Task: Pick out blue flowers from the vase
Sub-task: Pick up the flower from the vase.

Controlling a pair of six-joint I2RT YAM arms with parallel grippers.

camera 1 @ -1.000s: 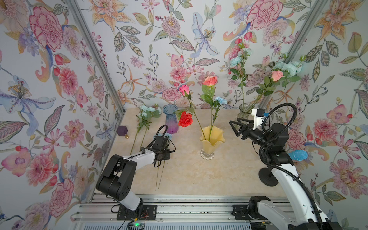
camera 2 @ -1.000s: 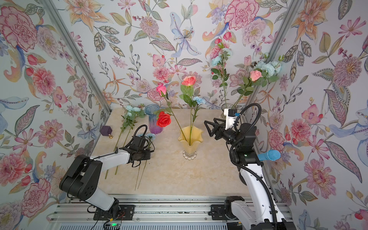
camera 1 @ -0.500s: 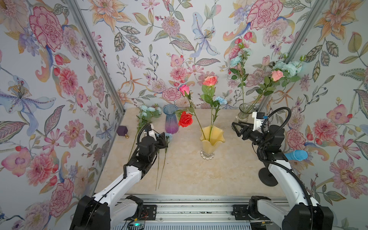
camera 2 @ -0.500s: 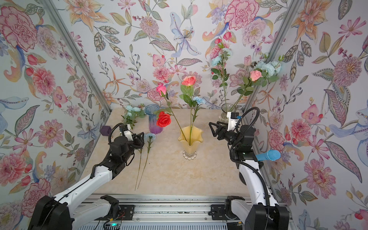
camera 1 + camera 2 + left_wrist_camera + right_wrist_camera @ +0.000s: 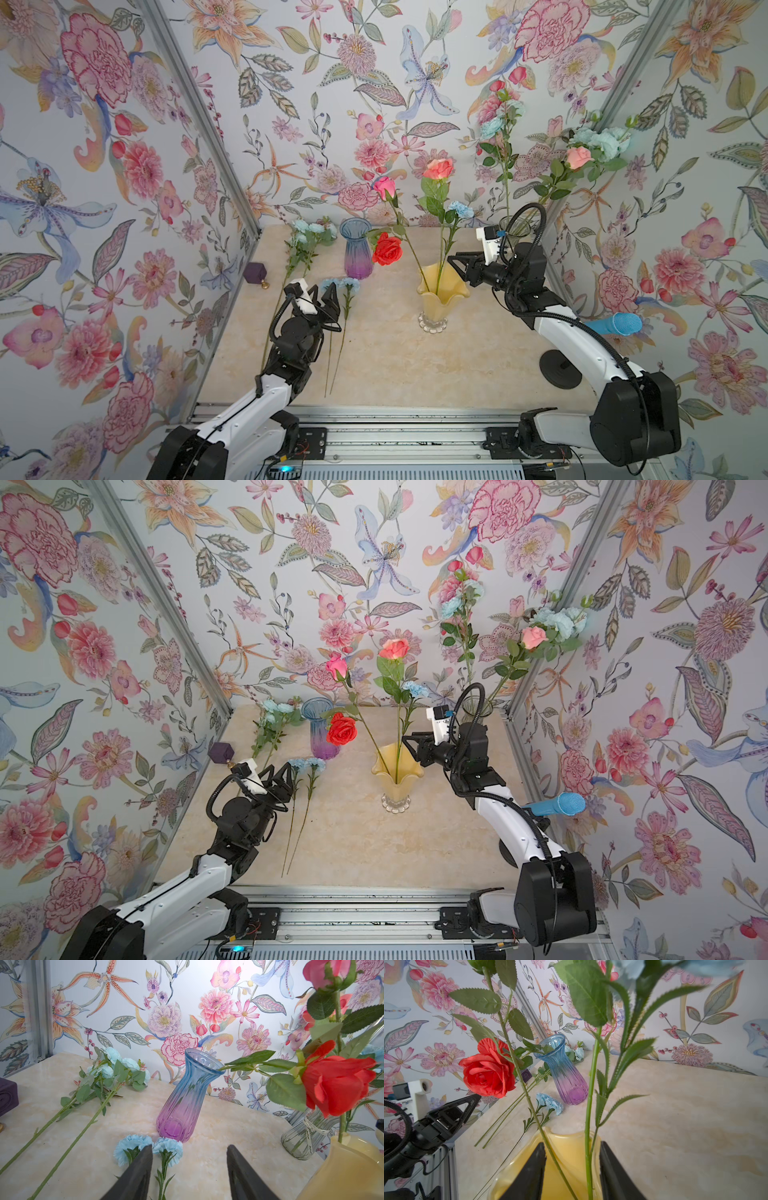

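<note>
Left tool open, empty. Right tool jaws apart around stems at yellow vase; blue flower head blurred, cropped.

A: Right wrist view: blue bloom blurred, cut by the frame edge; yellow vase base out of frame.
B: Confirmed. Left wrist view: purple block half cut off. In a top view, clear vase at the table's back right corner sits partly behind the cable.

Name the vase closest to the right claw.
The yellow vase, its rim right beside the right claw; the blue-purple vase and the clear glass vase stand farther off.
</note>
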